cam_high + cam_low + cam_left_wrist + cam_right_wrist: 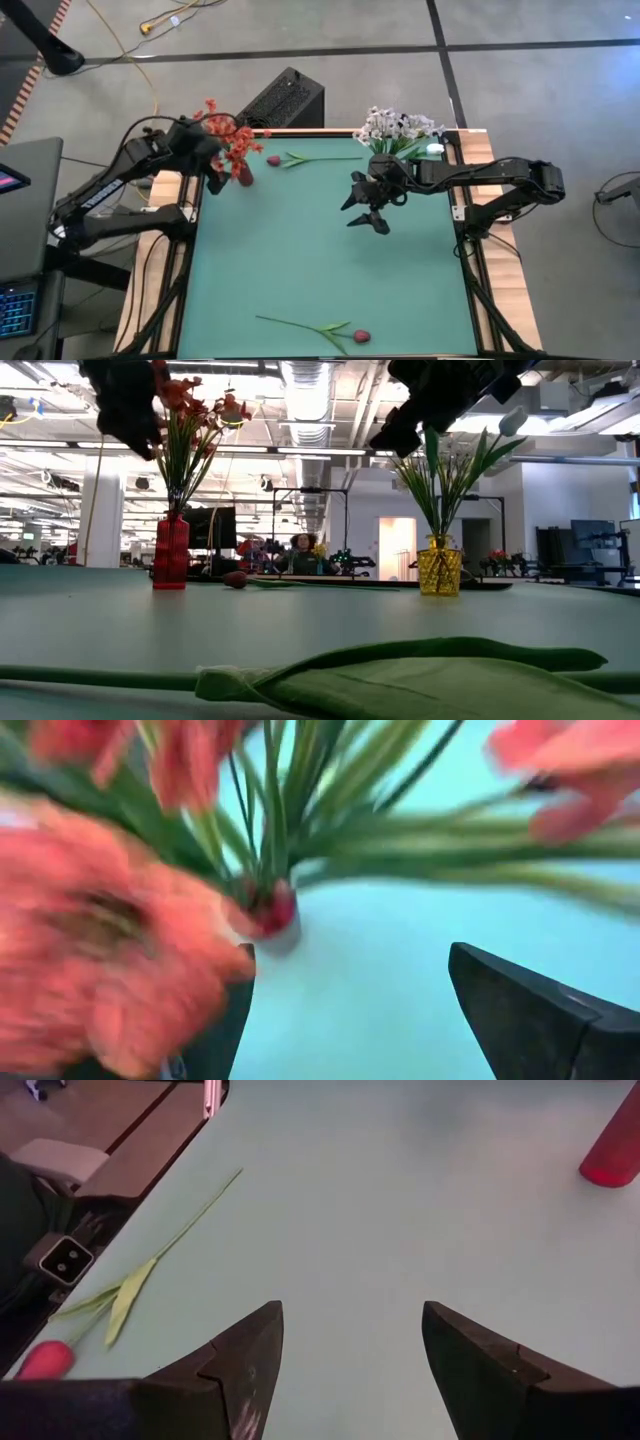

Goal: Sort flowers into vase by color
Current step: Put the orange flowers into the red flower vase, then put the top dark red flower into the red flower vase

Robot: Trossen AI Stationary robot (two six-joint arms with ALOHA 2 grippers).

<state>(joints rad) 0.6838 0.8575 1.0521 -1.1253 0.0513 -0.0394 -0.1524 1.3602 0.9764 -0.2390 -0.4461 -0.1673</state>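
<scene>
orange-red blossom clusters (232, 140) on green stems, upright in red vase (171, 552)

Open green mat (300, 250) mid-table; red vase (243, 174) and yellow vase (440, 571) crowding the far corners.

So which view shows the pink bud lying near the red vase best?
The high view: the pink bud and its whole stem lie clear beside the red vase. The low view shows it small and far; the wrist views miss it.
</scene>
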